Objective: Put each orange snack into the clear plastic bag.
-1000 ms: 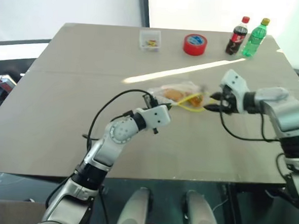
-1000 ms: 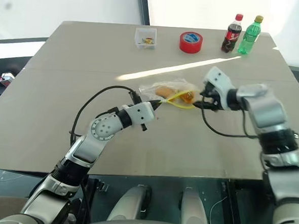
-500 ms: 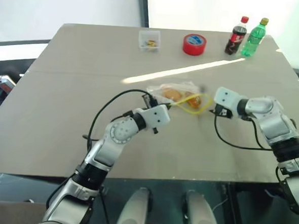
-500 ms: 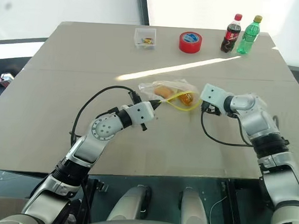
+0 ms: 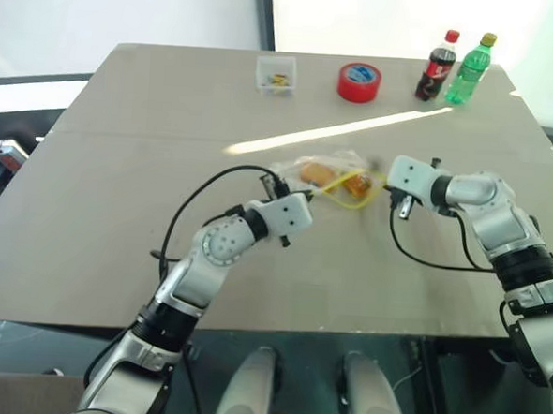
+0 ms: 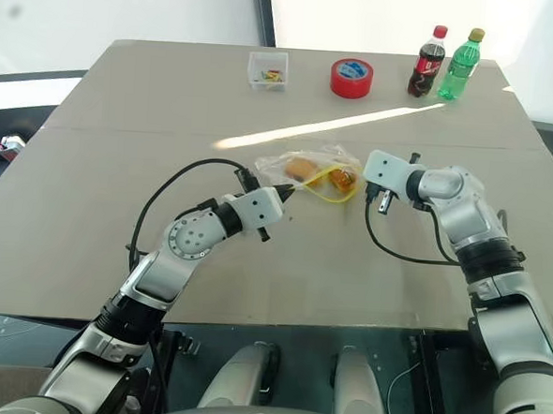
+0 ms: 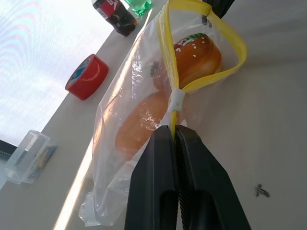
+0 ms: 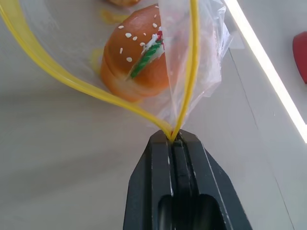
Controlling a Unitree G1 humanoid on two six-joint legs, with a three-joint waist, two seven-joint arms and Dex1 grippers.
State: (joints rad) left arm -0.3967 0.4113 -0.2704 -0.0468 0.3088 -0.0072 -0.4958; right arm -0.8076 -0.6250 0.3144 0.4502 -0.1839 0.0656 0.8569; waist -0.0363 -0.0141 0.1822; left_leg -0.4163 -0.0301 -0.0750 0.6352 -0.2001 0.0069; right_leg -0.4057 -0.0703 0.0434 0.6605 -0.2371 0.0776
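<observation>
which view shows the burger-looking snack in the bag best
The right wrist view: the burger snack sits close up inside the bag, sesame seeds and green stripe plain. The left wrist view shows it further off behind the yellow strip. The head views show a small orange blob.

Small box point(image 5: 277, 75) contents too small to identify.

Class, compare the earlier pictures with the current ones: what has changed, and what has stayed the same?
The right gripper swung in and lower, and its jaws shut on the yellow strip of the clear plastic bag. The left gripper kept pinching the strip's other end; both orange snacks remain inside.
</observation>
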